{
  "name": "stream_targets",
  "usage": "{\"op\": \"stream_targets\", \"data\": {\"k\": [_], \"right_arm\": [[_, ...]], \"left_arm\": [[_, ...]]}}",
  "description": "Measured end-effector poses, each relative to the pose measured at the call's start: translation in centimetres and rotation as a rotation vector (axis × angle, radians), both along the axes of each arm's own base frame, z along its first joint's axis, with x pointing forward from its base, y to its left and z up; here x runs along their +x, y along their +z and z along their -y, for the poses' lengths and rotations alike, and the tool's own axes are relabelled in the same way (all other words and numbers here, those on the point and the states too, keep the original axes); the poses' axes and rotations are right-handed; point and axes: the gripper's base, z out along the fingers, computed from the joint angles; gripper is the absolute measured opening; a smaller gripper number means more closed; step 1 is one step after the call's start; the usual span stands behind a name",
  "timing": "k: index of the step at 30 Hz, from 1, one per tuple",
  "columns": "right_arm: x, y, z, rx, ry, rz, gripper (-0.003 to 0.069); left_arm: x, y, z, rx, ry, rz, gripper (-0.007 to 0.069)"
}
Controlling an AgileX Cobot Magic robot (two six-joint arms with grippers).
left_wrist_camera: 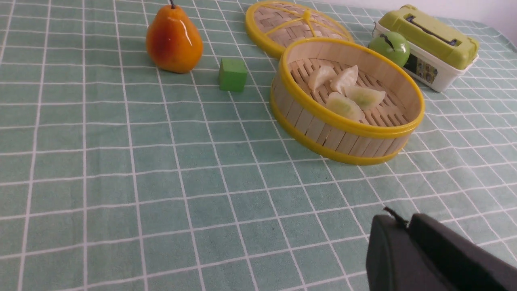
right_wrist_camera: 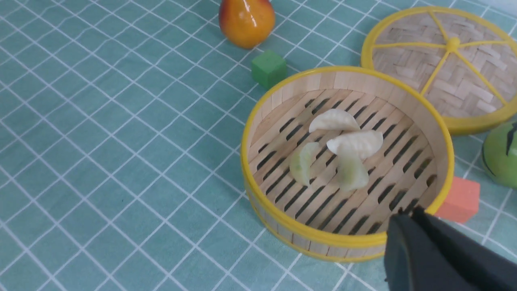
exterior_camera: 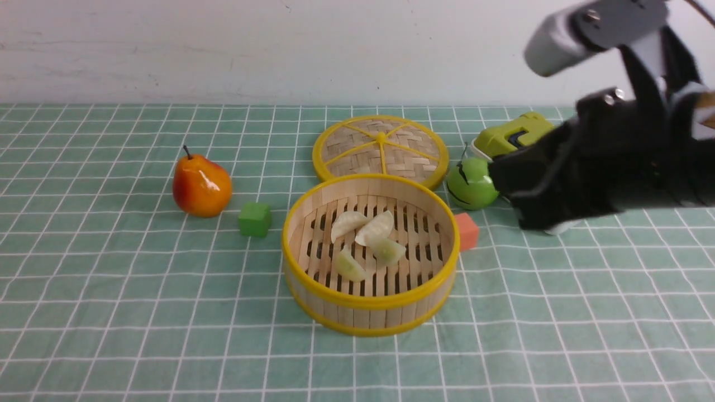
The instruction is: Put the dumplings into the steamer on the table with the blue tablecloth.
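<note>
Right pincer (exterior_camera: 501,180): clenched, gripping nothing, raised off the desk (exterior_camera: 111,312) to the right of the steamer (exterior_camera: 368,304), tips aimed toward it

Left pincer (left_wrist_camera: 400,221): fingers pressed together, empty, high over the blue tablecloth (left_wrist_camera: 121,182), well apart from the steamer on its near side

Dumplings (exterior_camera: 368,241): all four inside the steamer, flat on the slats near the centre; cream pair toward the far wall, green pair toward the near wall; long axes fan in different directions

Lid (exterior_camera: 381,148) just behind the steamer; orange cube (exterior_camera: 467,230) just beside its right wall; green cube (exterior_camera: 254,219) near its left; open cloth runs along its near side
</note>
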Motion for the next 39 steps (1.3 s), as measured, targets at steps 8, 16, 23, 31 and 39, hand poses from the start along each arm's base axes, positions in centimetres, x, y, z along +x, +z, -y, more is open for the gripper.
{"op": "stream_targets", "data": {"k": [8,16,23,31,39], "right_arm": [[-5.3,0.9,3.2,0.069,-0.006,0.123,-0.0014],[-7.1,1.0,4.2,0.077,0.007,0.127,-0.0011],[-7.0,0.6,4.1,0.064,0.01,0.107,-0.0001],[-6.8,0.0,4.3,0.098,-0.02,0.139,-0.0018],[-10.7,-5.7,10.0,0.108,-0.288,0.422,-0.0022]], "left_arm": [[0.0,0.0,0.0,0.0,0.0,-0.001,0.0057],[0.0,0.0,0.0,0.0,0.0,-0.001,0.0057],[0.0,0.0,0.0,0.0,0.0,-0.001,0.0064],[0.0,0.0,0.0,0.001,0.001,-0.001,0.0071],[0.0,0.0,0.0,0.003,0.002,-0.001,0.0078]]}}
